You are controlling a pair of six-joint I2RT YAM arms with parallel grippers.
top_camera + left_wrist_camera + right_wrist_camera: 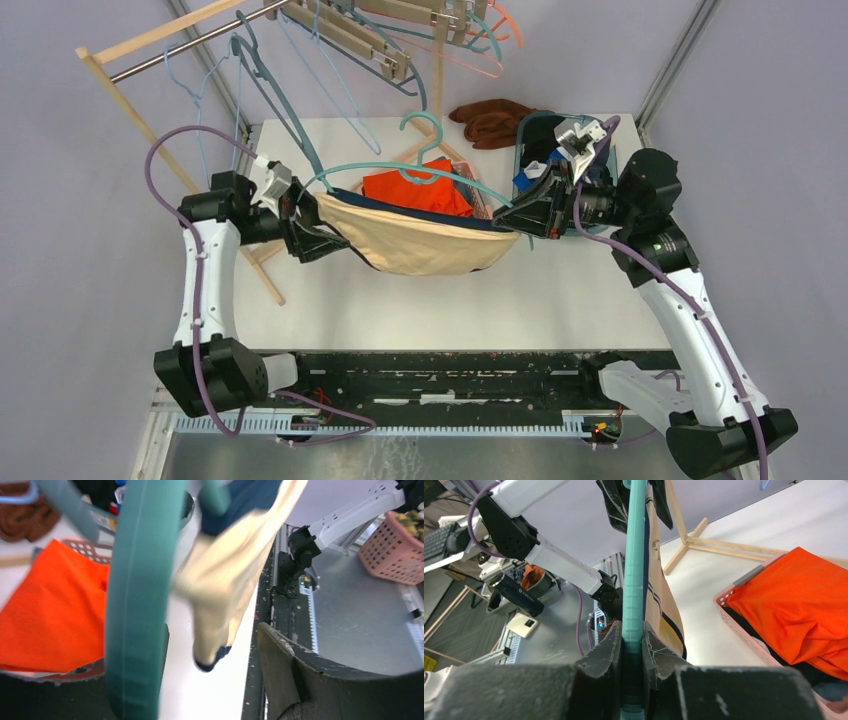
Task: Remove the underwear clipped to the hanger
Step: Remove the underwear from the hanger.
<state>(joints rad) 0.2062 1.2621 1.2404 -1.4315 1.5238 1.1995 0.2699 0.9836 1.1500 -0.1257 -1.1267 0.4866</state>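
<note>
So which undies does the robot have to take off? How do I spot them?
Look above the middle of the white table for the teal hanger. The undies hang from it like a hammock. They are beige with a dark blue edge, not bright orange like the cloth behind.

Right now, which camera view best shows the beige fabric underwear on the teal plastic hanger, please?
Top external: the beige fabric underwear is spread full width. Left wrist shows a blurred part; right wrist an edge-on strip beside the teal plastic hanger.
</note>
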